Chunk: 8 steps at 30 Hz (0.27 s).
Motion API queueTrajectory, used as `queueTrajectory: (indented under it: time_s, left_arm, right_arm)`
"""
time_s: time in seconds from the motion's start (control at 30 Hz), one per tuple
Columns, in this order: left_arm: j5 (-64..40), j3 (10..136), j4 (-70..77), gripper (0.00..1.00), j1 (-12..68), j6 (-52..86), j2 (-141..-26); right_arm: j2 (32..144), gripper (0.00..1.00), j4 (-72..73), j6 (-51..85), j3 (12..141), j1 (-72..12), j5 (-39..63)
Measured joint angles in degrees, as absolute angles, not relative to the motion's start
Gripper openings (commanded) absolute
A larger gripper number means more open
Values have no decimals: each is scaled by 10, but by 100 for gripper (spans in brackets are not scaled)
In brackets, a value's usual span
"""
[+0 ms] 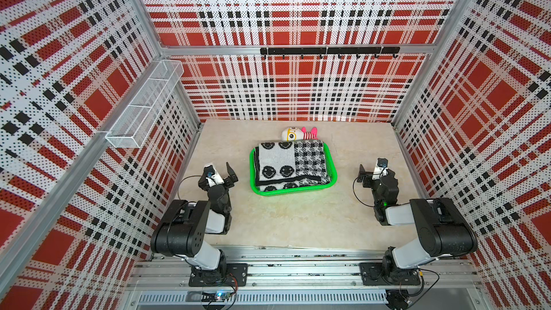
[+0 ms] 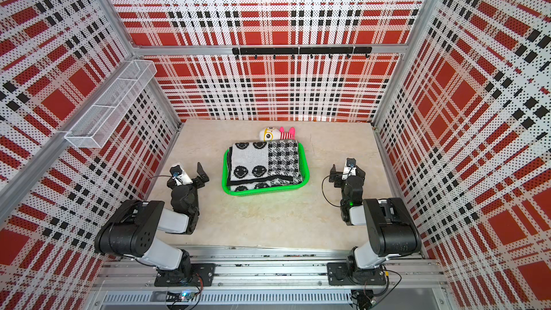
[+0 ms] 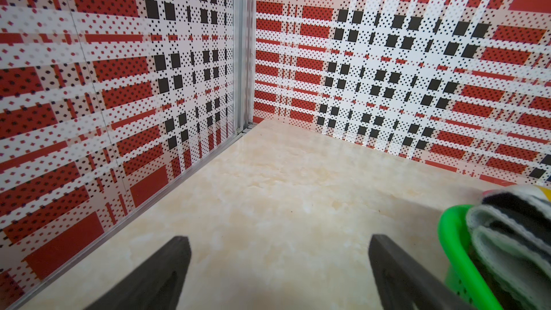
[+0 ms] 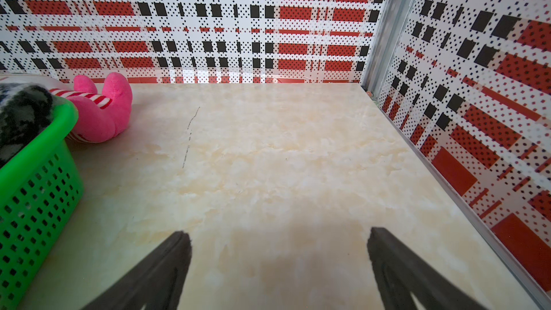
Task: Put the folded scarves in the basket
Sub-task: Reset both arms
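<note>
- Table (image 1: 298,225): pale marble top inside plaid walls, and mostly bare. All the action sits in the middle, towards the back.
- Left arm (image 1: 179,231): folded low on its own side, just beside the basket but not touching it. The wrist view shows the jaws spread wide with only bare table between them, so it holds nothing.
- Right arm (image 1: 441,228): the same pose on the other side, set a little further off. Its jaws are wide apart too, and empty.
- Basket (image 1: 293,192): bright green, flat on the table between the two arms.
- Scarf (image 1: 283,162): there it is, folded and lying in the basket! It fills the basket almost rim to rim, smiley faces on one half and black-and-white check on the other. Its layered edges stack up above the sides, and its far edge hides the far rim.
- Toy (image 1: 298,134): a small plush with pink feet on the table, tight against the back of the basket. It plays no part here.
- My read: the placing looks done, with both arms let go and clear. What's left is small, I'd say: keep the jaws off the cloth so the fold isn't dragged out. A tuck at the far edge might help if it really overhangs.
</note>
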<state>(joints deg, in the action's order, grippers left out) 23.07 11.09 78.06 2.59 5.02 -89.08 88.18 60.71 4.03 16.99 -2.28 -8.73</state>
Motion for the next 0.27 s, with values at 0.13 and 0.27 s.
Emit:
queueTrajectory:
  time_s: [0.13,0.27]
  left_arm:
    - [231,111,781,99,26,50,-891]
    - [231,111,781,99,26,50,-891]
  right_arm:
    - [882,100,607,40,170,-23,-87]
    - [882,100,607,40,170,-22,-86]
